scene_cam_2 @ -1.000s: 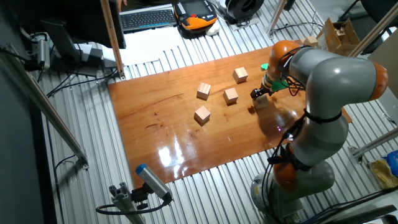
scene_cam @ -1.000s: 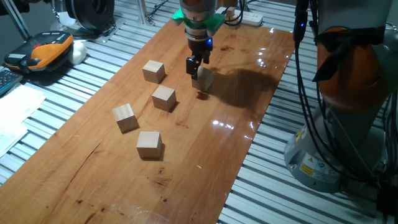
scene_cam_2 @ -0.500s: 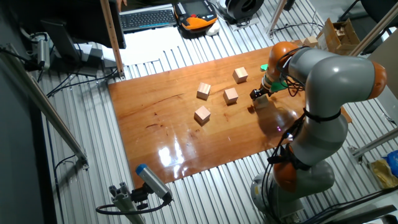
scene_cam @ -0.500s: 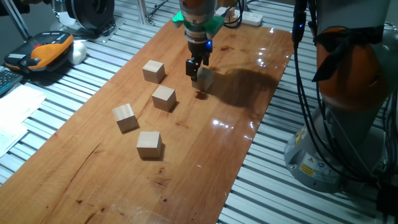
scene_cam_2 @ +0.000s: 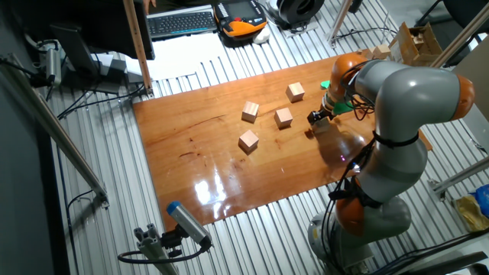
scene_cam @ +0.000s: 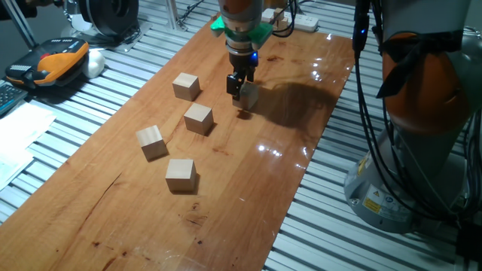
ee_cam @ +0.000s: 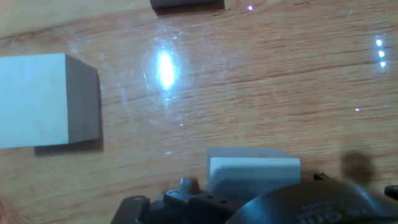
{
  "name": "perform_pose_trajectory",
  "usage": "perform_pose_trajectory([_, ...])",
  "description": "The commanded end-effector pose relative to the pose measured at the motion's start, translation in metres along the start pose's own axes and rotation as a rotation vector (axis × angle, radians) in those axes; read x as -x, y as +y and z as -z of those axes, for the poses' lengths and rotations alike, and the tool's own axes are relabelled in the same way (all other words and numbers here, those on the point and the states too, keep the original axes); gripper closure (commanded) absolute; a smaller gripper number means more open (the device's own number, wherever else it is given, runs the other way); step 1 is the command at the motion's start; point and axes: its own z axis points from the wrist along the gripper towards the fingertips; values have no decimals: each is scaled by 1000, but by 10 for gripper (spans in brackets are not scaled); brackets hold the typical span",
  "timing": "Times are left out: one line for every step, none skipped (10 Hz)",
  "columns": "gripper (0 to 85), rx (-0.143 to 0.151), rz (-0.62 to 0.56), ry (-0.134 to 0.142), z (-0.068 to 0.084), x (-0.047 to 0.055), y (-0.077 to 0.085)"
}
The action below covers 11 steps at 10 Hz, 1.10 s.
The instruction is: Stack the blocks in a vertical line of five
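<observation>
Four pale wooden blocks lie apart on the wooden board: one at the back [scene_cam: 186,86] [scene_cam_2: 296,92], one in the middle [scene_cam: 199,118] [scene_cam_2: 283,117], one to the left [scene_cam: 151,141] [scene_cam_2: 250,112] and one nearest the front [scene_cam: 181,175] [scene_cam_2: 248,140]. My gripper [scene_cam: 238,84] [scene_cam_2: 315,117] is open at a fifth block [scene_cam: 248,94] [ee_cam: 254,170], which stands on the board with a small shadow beneath it. This block sits to the right of the other four. In the hand view another block [ee_cam: 46,99] lies on the board at the left.
The board [scene_cam: 248,196] rests on a slatted metal table. An orange and black device [scene_cam: 56,60] and papers lie off its left side. A keyboard [scene_cam_2: 179,21] is at the back. The robot's base [scene_cam: 422,113] stands at the right edge.
The gripper has drifted very slightly down. The five blocks have not moved.
</observation>
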Motion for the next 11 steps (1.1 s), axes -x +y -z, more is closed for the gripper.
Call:
perform_pose_trajectory([0,0,1,1,1,0,-1])
perform_pose_trajectory([0,0,1,3,0,-1,0])
perform_pose_trajectory([0,0,1,3,-2,-1,0])
perform_pose_trajectory([0,2,-1,1,-4,-1,2])
perform_pose_trajectory([0,0,-6,-2,-5,-2,2])
perform_pose_trajectory([0,0,-6,-2,-5,-2,2])
perform_pose_trajectory([0,0,-7,-2,-4,-2,2])
perform_pose_trajectory([0,0,-7,-2,-5,-2,2])
perform_pose_trajectory([0,1,-7,-2,-6,-2,2])
perform_pose_trajectory([0,1,-7,-2,-6,-2,3])
perform_pose_trajectory([0,1,-7,-2,-7,-2,3])
